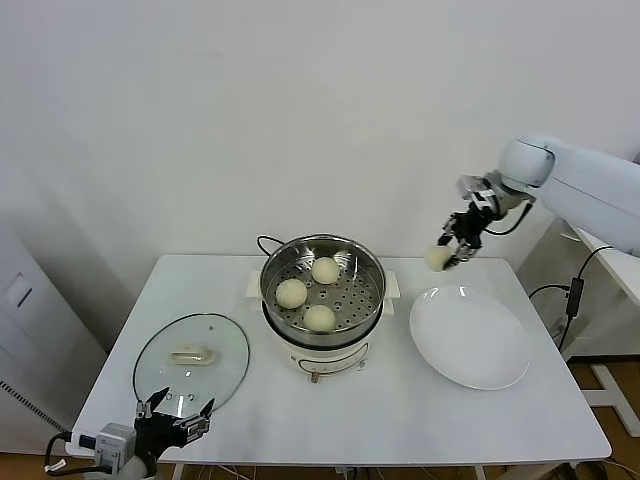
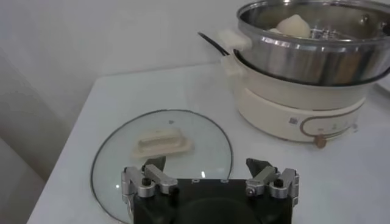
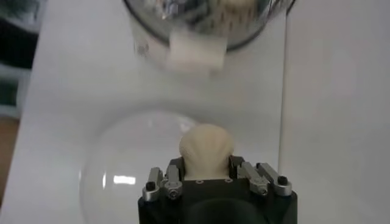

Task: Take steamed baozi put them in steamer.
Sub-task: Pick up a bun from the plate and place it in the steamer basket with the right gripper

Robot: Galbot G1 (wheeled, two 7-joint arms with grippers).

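- Head view: I see the steamer (image 1: 322,285) mid-table (image 1: 400,410) with three steamed baozi (image 1: 325,269) already on its perforated floor, spaced apart from each other.
- White plate (image 1: 470,340) sits just right of the steamer, nothing on it. Glass lid (image 1: 191,361) lies flat on the table to the steamer's left, cream handle up.
- Black cable runs off the back of the cooker base; nothing stands between the plate side and the steamer rim.
- Right gripper (image 1: 447,254) is up in the air above the far edge of the plate, right of the steamer, clamped on the fourth baozi (image 1: 437,258). Arm reaches in from the right, wrist angled down and inward.
- Left gripper (image 1: 172,417) sits low at the near left table edge, by the lid, parked.
- Left wrist view: left gripper (image 2: 209,171) fingers spread wide apart, nothing between them, hovering over the near rim of the glass lid (image 2: 183,131). Steamer (image 2: 308,45) beyond on its cream base, one bun (image 2: 295,25) visible over the rim.
- Right wrist view: right gripper (image 3: 206,172) closed on the baozi (image 3: 206,149), which pokes out between the fingers. Plate (image 3: 131,167) directly below, steamer (image 3: 201,18) edge and a cream side handle farther off.
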